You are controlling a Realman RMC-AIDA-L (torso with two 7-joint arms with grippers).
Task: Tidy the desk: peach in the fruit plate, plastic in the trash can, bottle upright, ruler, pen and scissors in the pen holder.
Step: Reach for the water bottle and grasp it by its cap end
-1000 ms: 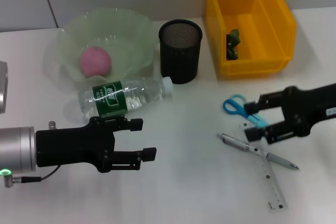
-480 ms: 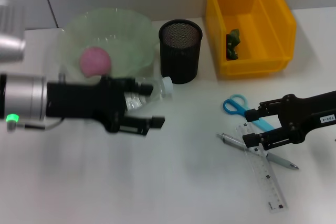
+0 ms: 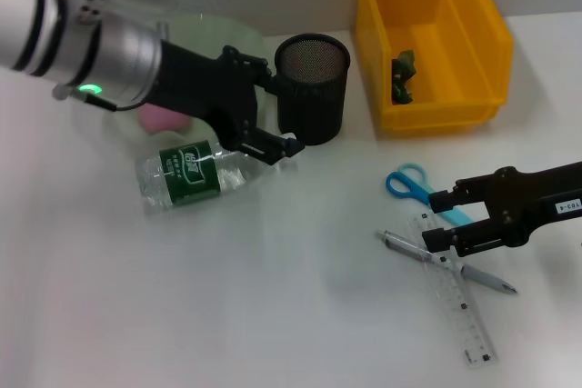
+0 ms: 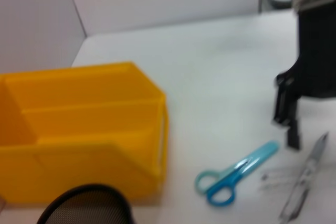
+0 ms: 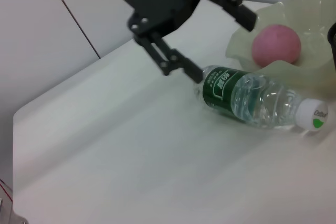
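On the smooth white table (image 3: 273, 315) my left gripper (image 3: 273, 115) hangs spread over the clear ribbed bottle (image 3: 195, 173) lying flat, my right gripper (image 3: 440, 219) splayed at three o'clock above the transparent ruler (image 3: 459, 302).

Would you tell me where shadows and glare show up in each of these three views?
Head view: even light, only faint soft shadows beneath the right gripper, and small glints on the lying bottle. Right wrist view: bright highlights on the bottle's clear plastic, with a soft shadow on the table below the open left gripper. Left wrist view: no strong glare, and the scissors cast hardly any shadow.
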